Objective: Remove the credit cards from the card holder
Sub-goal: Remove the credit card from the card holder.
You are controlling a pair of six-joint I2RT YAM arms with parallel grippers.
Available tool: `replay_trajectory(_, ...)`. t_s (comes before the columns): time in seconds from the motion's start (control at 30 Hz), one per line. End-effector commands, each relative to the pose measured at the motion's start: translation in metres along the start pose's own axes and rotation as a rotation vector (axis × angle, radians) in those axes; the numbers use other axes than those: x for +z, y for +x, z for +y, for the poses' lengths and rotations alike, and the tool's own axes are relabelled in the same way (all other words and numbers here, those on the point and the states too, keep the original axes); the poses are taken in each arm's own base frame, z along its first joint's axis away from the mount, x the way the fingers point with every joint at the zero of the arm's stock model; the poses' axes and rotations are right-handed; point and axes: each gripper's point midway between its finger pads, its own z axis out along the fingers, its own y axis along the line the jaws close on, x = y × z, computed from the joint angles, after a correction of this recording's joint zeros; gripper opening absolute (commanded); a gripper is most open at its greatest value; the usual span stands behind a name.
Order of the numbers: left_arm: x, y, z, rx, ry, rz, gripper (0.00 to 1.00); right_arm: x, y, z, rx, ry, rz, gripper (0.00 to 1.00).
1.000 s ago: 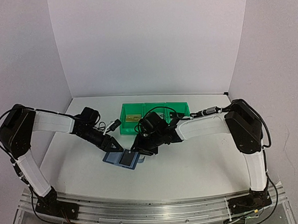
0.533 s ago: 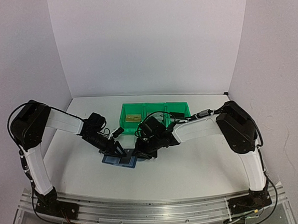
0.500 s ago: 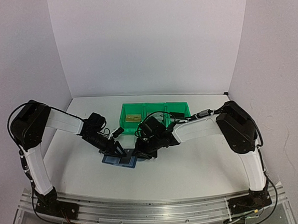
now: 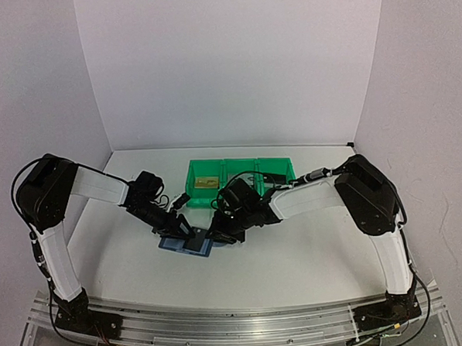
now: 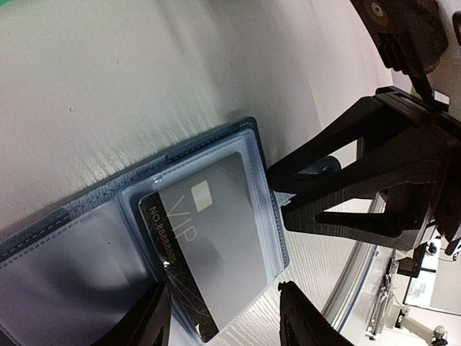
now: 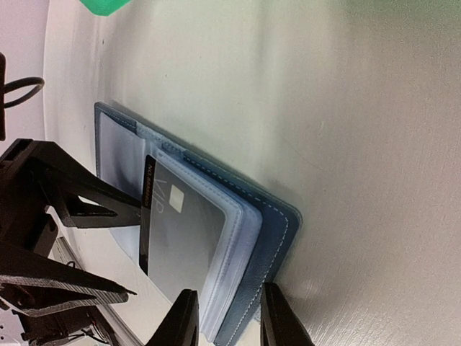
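Over the last second our left tool [image 5: 225, 292] has closed in on the card holder [image 6: 270, 223]. The holder lies open on the table [image 4: 297, 247], with a dark VIP card [image 5: 209, 238] poking from its clear sleeve. We see the left tool spread wide about that card's end and the right tool [image 6: 228, 290] spread astride the holder's opposite edge, neither clamping anything. Beyond stand green bins [image 4: 239, 171].

White table [image 4: 312, 250]. Carries an open blue card holder [image 4: 173, 245] lying flat near the middle. Bears green bins [image 4: 196, 175] just behind it.
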Motion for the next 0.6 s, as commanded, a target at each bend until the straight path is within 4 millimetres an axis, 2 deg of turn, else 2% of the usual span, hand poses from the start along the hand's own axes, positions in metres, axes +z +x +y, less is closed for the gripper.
replay_trajectory(0.0,-0.006,0.005,0.014,-0.032,-0.073,0.007,0.52,0.016,0.011,-0.057,0.036,0.150,0.045,0.27)
replay_trajectory(0.27,-0.004,0.004,0.029,0.015,-0.140,0.017,0.52,0.016,0.012,-0.054,0.030,0.140,0.053,0.27)
replay_trajectory(0.43,0.004,0.017,0.039,-0.021,-0.151,0.057,0.52,0.017,0.011,-0.052,0.026,0.132,0.055,0.27)
replay_trajectory(0.57,0.010,0.023,0.031,-0.028,-0.072,0.061,0.52,0.022,0.015,-0.049,0.018,0.109,0.084,0.27)
